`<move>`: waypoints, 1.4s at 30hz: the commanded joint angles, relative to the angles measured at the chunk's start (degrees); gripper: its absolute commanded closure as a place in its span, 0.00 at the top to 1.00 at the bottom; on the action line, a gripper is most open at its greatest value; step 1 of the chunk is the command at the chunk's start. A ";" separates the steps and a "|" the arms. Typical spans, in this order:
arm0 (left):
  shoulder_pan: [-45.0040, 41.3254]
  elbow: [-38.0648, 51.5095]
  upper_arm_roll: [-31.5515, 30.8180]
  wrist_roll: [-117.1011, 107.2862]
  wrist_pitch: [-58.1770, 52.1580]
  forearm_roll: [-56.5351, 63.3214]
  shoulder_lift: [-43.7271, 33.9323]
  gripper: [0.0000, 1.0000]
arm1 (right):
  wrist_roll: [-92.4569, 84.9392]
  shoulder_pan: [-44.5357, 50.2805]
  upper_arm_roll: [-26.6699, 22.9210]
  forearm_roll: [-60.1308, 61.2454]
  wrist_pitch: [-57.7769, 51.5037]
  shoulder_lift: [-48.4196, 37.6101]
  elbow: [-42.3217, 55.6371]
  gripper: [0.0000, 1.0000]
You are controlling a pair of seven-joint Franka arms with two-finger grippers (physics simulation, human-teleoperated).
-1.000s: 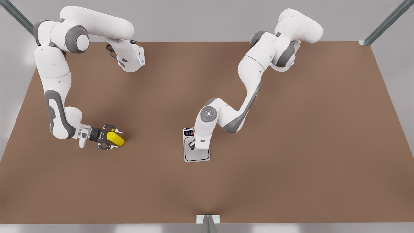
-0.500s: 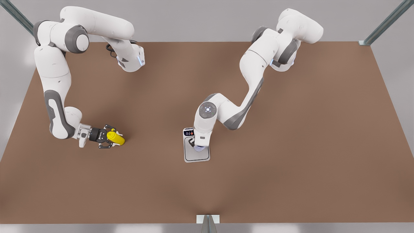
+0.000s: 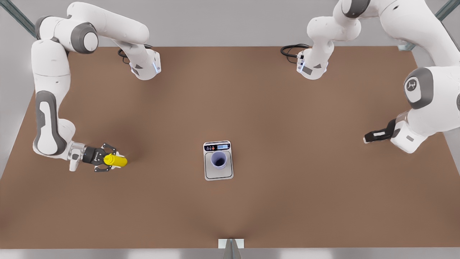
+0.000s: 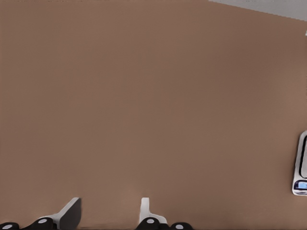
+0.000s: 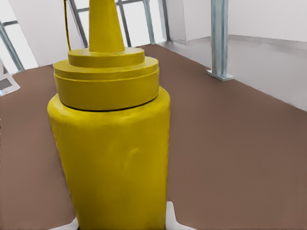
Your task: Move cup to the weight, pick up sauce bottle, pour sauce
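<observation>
**A:** Where does the cup (image 3: 218,159) stand in the front view?

**B:** Just below the middle of the frame, upright on the plate of the scale (image 3: 218,174), with its dark inside facing up. It sits nearer the display strip than the plate's far end, and bare plate shows around it. Neither arm touches it.

**A:** And the sauce bottle (image 3: 118,161)?

**B:** At the lower left of the frame, pinched by the right gripper (image 3: 109,160), whose fingers press on its body from both sides. From above it is a short yellow cylinder over the brown desk (image 3: 287,201). I cannot tell whether it touches the desk.

**A:** Does the right wrist view add anything?

**B:** Yes, it shows the bottle (image 5: 115,143) very close, with the stepped cap and the pointed nozzle, which the front view hardly shows. Two pale fingertips (image 5: 171,218) flank its base.

**A:** The other arm?

**B:** The left gripper (image 3: 366,137) waits at the right edge of the frame, well apart from the scale, and its fingers look like one thin bar there. The left wrist view shows them (image 4: 72,211) spread with bare desk between them, and an end of the scale (image 4: 301,167) far off at the picture's edge.
</observation>
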 commanded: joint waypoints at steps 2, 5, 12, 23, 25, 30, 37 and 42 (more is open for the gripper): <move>-0.12 -1.75 -1.62 0.05 0.10 3.24 -1.80 1.00 | 6.63 1.68 0.22 -4.88 0.09 -0.05 4.68 0.59; -0.38 -4.12 -1.45 -0.30 -1.66 3.33 -3.64 1.00 | 15.85 8.88 0.04 -11.65 0.62 -0.05 10.66 0.59; 1.46 2.21 -3.65 -1.62 -1.39 5.70 1.54 1.00 | 43.54 27.87 0.04 -38.80 6.95 -1.64 20.15 0.59; 1.29 8.10 -3.12 -1.10 -4.03 5.26 7.78 1.00 | 79.58 44.49 -0.13 -72.38 14.16 -3.13 20.68 0.59; 1.29 8.27 -3.12 -1.01 -3.25 5.18 8.40 1.00 | 85.72 44.57 -0.05 -75.54 14.16 -3.75 20.68 0.59; 1.20 8.01 -3.12 -1.10 -2.62 5.35 8.66 1.00 | 98.74 52.31 0.04 -84.94 13.54 -3.40 20.68 0.59; 1.11 8.01 -3.12 -1.45 -2.62 5.35 8.75 1.00 | 101.99 56.53 -0.05 -99.98 8.54 -3.66 20.86 0.59; 1.02 8.01 -3.12 -1.54 -2.54 5.35 8.75 1.00 | 102.26 58.55 0.22 -106.92 4.05 -3.31 21.39 0.59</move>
